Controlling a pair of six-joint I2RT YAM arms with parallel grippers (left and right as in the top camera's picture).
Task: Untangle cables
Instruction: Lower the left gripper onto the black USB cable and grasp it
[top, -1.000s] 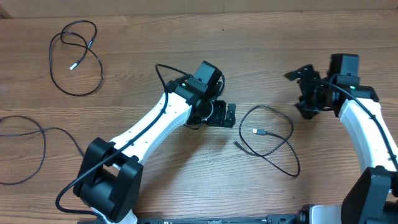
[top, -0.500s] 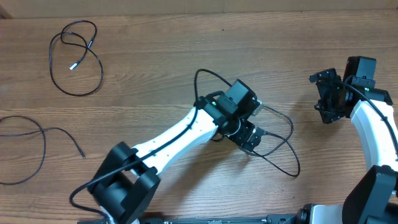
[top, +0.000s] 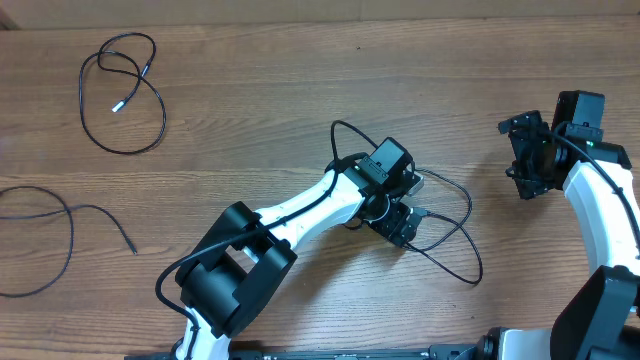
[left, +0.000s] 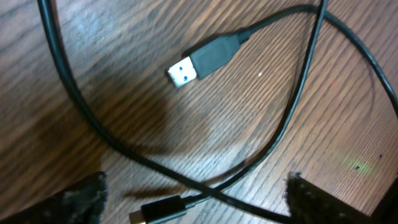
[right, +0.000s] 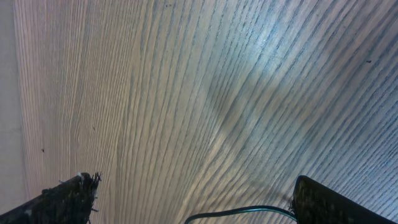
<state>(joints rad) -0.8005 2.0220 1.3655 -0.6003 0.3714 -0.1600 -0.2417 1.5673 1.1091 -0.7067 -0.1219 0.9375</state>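
Note:
A thin black cable (top: 470, 210) lies looped on the wood right of centre. My left gripper (top: 404, 226) is low over the loop's left part, jaws open. In the left wrist view the cable's white-tipped USB plug (left: 205, 61) lies flat, and two strands cross (left: 214, 191) between my fingertips (left: 74, 202); a small plug end (left: 158, 211) lies at the bottom edge. Nothing is clamped in the left gripper (left: 196, 208). My right gripper (top: 528, 160) hangs open at the right, away from the loop, over bare wood (right: 199, 93).
A second looped cable (top: 120, 90) lies at the far left. A third cable (top: 65, 222) curves in from the left edge. The looped cable right of centre shows low in the right wrist view.
The left arm has swung right from beside the loop and come down over it. The right gripper has drawn back toward the right edge. The cables have not moved.

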